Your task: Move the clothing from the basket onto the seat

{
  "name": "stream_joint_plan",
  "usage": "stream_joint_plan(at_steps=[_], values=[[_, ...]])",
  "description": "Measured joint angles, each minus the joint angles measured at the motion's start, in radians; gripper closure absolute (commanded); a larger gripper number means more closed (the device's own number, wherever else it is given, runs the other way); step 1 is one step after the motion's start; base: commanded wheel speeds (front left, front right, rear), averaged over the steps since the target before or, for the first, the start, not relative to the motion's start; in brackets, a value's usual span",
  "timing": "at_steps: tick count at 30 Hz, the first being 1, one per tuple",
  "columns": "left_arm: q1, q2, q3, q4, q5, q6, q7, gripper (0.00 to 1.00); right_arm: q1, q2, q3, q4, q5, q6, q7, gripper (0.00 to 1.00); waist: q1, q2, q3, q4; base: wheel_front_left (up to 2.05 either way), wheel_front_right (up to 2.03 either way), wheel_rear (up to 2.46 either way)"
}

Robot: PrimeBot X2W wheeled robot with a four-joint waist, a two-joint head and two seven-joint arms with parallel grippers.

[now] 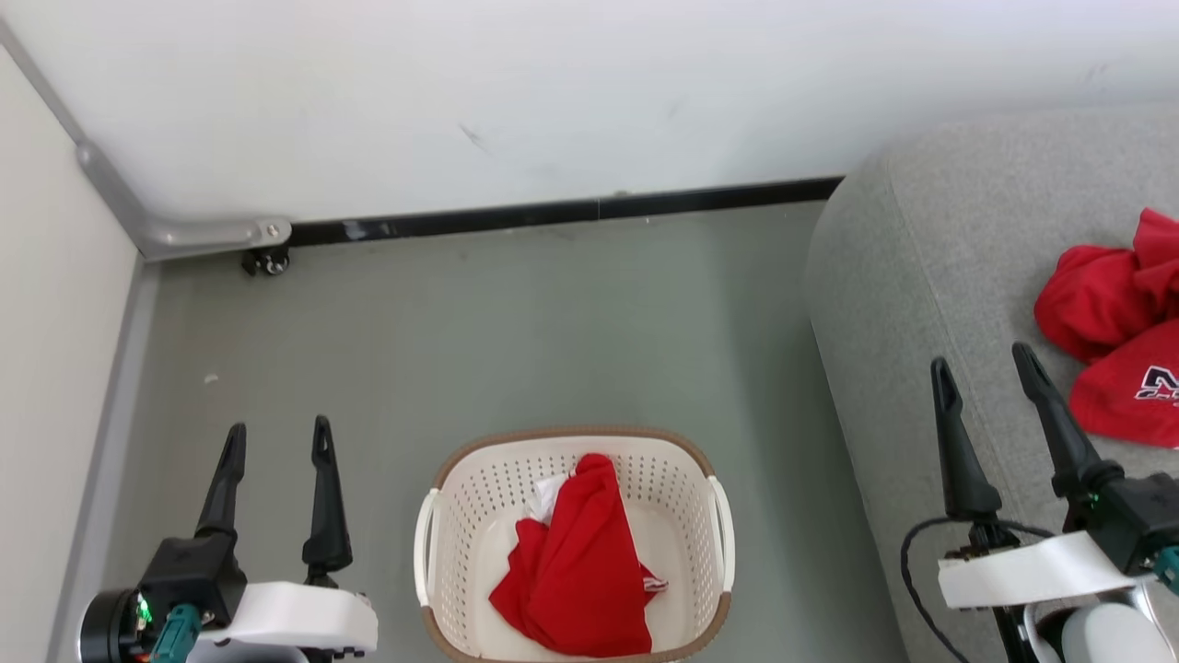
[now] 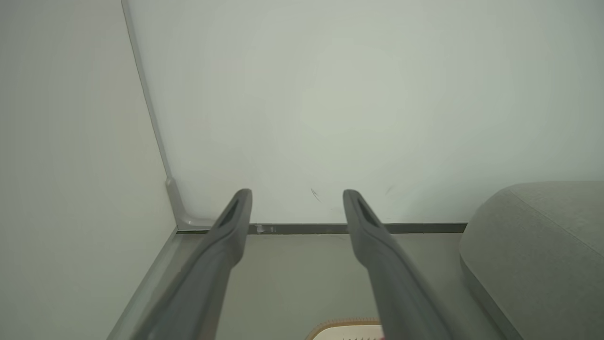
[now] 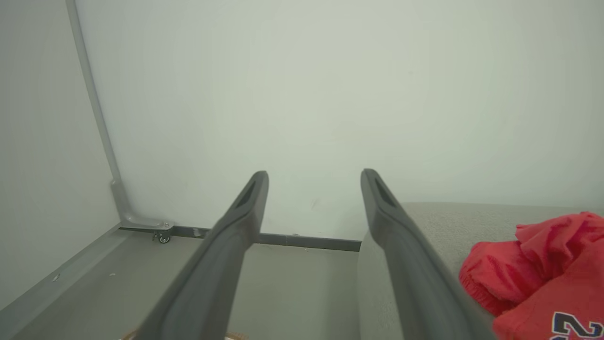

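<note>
Red clothing (image 1: 576, 552) lies in the basket (image 1: 571, 433), bottom centre, between left tool (image 1: 279, 425) and right tool (image 1: 981, 356), both released, empty.

Perforated plastic basket (image 1: 442, 543), soft red clothing (image 1: 576, 562), matt woven-cloth seat (image 1: 930, 267).

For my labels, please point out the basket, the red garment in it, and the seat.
basket (image 1: 488, 483), head view, perforated inner wall.
red garment (image 1: 580, 552), head view, middle of the fabric.
seat (image 1: 921, 276), head view, bare grey cushion top.
</note>
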Motion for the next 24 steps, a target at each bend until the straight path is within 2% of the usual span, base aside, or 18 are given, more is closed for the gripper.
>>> stream_joint_plan(at_steps=[16, 24], values=[[0.067, -0.002, -0.024, -0.008, -0.004, -0.001, 0.018, 0.0, 0.098, 0.022, -0.01, -0.03, 0.0, 0.0, 0.052, 0.0, 0.0, 0.0, -0.095, 0.021, 0.0, 0.0, 0.0], [0.094, -0.006, -0.03, -0.039, -0.004, -0.001, 0.028, 0.0, 0.122, 0.023, -0.009, -0.078, 0.0, 0.0, 0.079, 0.0, 0.0, 0.0, -0.086, 0.026, 0.0, 0.0, 0.0]])
